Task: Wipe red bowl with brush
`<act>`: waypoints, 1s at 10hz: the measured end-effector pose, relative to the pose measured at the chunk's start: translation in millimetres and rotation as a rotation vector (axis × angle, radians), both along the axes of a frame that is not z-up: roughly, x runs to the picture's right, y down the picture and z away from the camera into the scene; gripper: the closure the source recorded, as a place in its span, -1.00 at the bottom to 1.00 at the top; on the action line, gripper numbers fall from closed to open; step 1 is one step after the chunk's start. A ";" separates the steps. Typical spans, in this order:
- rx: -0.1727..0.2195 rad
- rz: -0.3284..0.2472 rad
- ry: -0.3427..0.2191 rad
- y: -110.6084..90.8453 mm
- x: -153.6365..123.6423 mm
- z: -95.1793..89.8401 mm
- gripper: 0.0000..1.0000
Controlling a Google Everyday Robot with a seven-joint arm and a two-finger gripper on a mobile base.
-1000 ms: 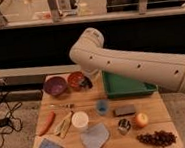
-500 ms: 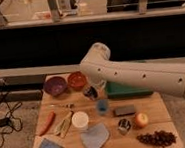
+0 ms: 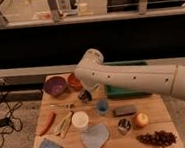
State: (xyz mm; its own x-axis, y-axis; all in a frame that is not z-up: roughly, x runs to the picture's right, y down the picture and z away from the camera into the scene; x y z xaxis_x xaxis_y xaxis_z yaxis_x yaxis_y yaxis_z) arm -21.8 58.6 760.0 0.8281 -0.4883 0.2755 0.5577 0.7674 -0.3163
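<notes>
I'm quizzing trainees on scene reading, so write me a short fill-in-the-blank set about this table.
1. The red bowl sits directly beside the ____ bowl.
2. The gripper hangs just in front of the ____ bowl.
3. The white cup stands left of the small ____ cup.
4. The bin behind the arm is ____.

Missing words: purple; red; blue; green

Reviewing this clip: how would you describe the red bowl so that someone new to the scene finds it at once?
Start at the wooden table and go to its far left corner, where two bowls sit side by side. The red bowl is the smaller, orange-red one, right of the purple bowl and partly hidden by the robot's arm. The gripper hangs just in front of it.
</notes>
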 end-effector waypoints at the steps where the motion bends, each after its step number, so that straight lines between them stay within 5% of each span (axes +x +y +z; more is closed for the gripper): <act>1: -0.001 -0.008 -0.006 0.8 -4.7 3.1 1.00; 3: -0.020 -0.035 -0.034 13.2 -17.3 13.1 0.87; 7: -0.036 -0.036 -0.041 18.2 -16.3 10.5 0.02; 10: -0.057 -0.042 -0.057 25.6 -18.6 8.6 -0.28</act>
State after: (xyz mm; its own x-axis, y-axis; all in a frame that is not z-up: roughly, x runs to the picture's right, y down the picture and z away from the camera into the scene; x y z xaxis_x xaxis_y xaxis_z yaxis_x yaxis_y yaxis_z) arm -40.5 84.3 768.6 0.7892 -0.5046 0.3501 0.6076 0.7244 -0.3257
